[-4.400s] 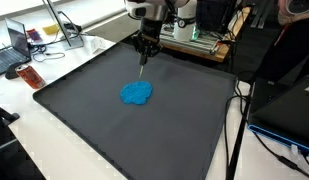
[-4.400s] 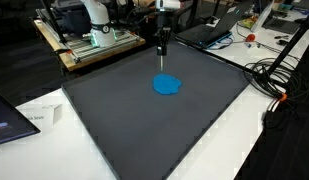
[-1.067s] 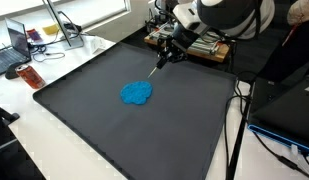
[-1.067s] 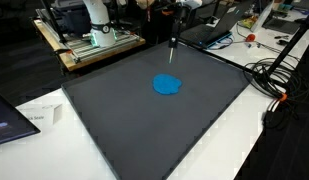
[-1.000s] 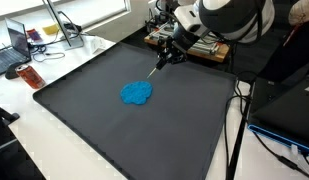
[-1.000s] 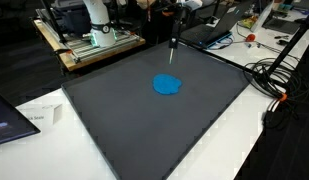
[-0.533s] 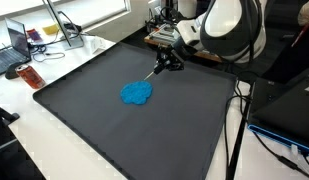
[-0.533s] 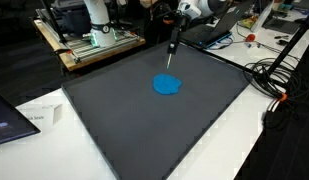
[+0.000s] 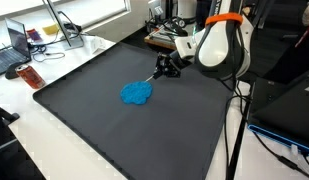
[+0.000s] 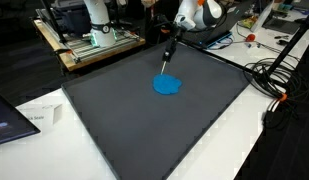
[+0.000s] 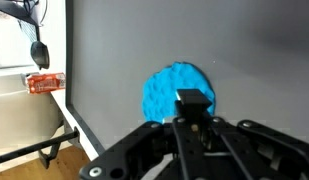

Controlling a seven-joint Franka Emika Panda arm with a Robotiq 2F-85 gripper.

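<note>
A blue lumpy blob (image 9: 136, 93) (image 10: 168, 85) lies on a big black mat (image 9: 114, 135) (image 10: 134, 125). My gripper (image 9: 166, 66) (image 10: 168, 50) hangs tilted just beyond the blob's far edge, shut on a thin stick (image 9: 157, 75) (image 10: 164, 63) that slants down toward the blob. The stick's tip ends just short of the blob's rim; whether it touches the mat I cannot tell. In the wrist view the blob (image 11: 170, 85) lies right ahead of the closed gripper (image 11: 194, 112), and the stick's dark square end (image 11: 194, 99) shows between the fingers.
A laptop (image 9: 8, 50) and an orange-red drink can (image 9: 31, 77) (image 11: 44, 82) lie beside the mat on the white table. An equipment rack (image 10: 89, 40) stands behind the mat. Cables (image 10: 270, 76) trail at one side, and a paper note (image 10: 34, 118) lies near a corner.
The arm has swung down and leaned over; the gripper and stick moved lower and out beyond the blue blob's far edge. The blob has not moved.
</note>
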